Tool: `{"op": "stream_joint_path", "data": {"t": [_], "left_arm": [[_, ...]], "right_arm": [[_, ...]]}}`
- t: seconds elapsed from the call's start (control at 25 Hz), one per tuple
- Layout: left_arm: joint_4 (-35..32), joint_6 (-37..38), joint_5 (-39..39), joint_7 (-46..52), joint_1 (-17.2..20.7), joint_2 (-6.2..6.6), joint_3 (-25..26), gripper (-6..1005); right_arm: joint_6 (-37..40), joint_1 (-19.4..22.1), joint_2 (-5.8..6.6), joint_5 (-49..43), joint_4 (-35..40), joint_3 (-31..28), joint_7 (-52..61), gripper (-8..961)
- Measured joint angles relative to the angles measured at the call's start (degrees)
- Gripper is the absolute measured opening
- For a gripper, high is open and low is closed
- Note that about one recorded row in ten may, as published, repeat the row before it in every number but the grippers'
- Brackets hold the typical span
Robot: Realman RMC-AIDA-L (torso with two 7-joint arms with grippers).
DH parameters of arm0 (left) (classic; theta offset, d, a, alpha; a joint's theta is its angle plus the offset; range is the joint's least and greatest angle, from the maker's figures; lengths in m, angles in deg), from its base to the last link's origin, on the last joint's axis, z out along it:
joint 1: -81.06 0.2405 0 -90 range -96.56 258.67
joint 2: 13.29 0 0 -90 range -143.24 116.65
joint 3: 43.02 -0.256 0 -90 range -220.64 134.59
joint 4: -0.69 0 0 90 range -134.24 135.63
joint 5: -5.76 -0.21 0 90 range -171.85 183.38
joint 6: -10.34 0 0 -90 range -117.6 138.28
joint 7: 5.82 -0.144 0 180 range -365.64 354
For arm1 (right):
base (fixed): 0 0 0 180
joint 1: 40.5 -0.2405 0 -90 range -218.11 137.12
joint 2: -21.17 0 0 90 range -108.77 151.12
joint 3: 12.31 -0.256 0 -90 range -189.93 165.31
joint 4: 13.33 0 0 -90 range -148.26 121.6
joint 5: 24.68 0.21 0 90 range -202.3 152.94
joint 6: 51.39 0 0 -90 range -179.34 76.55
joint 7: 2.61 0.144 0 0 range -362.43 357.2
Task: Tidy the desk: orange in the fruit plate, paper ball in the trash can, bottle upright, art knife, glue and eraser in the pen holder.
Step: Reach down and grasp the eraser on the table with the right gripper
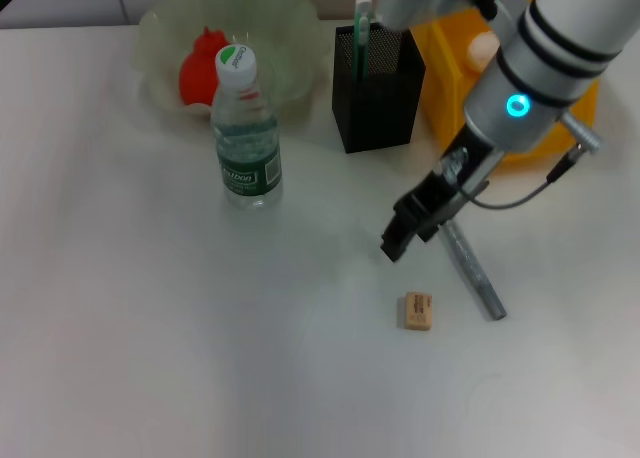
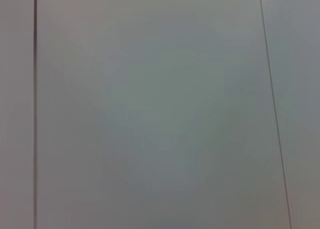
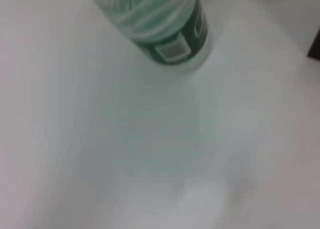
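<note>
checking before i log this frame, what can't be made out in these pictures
- Right hand, head view: dark and end-on above the table, so open or shut cannot be told.
- Left hand: in no view; the left wrist view shows only a blank pale surface.
- Yellow bin, head view: mostly covered by the right arm, contents unreadable.
- Bottle, right wrist view: blurred and cut off by the picture's edge.
- Eraser, head view: print too small to read.

bottle (image 1: 244, 128) green label, white cap | pen holder (image 1: 377, 88) black | eraser (image 1: 418, 311) tan | trash can (image 1: 450, 68) yellow
</note>
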Motion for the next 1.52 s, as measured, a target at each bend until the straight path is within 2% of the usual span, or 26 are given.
{"op": "stream_joint_path", "data": {"t": [0.08, 0.28, 0.68, 1.24, 1.44, 1.52], "left_arm": [[0.1, -0.1, 0.0, -0.2, -0.3, 0.01, 0.0, 773], [0.1, -0.1, 0.0, -0.3, -0.3, -0.03, 0.1, 773], [0.2, -0.1, 0.0, -0.4, 0.0, -0.09, 0.1, 773], [0.2, 0.2, 0.0, -0.4, 0.5, -0.08, -0.4, 773], [0.2, 0.3, 0.0, -0.4, 0.9, -0.08, -0.3, 773], [0.2, 0.3, 0.0, -0.4, 0.9, -0.08, -0.2, 773]], "right_arm": [[-1.1, -0.2, -0.12, 1.6, -1.3, 4.4, 0.2, 530], [-2.2, -1.8, -0.14, 3.6, -5.3, 8.9, 1.3, 534], [-3.3, -3.6, -0.17, 5.1, -7.7, 15.3, 2.6, 542], [-5.4, -3.8, -0.17, 7.6, -8.3, 19.2, 2.9, 552], [-5.6, -3.8, -0.17, 7.9, -8.3, 20.2, 3.3, 705], [-5.9, -3.8, -0.16, 8.4, -8.3, 21.3, 3.4, 704]]}}
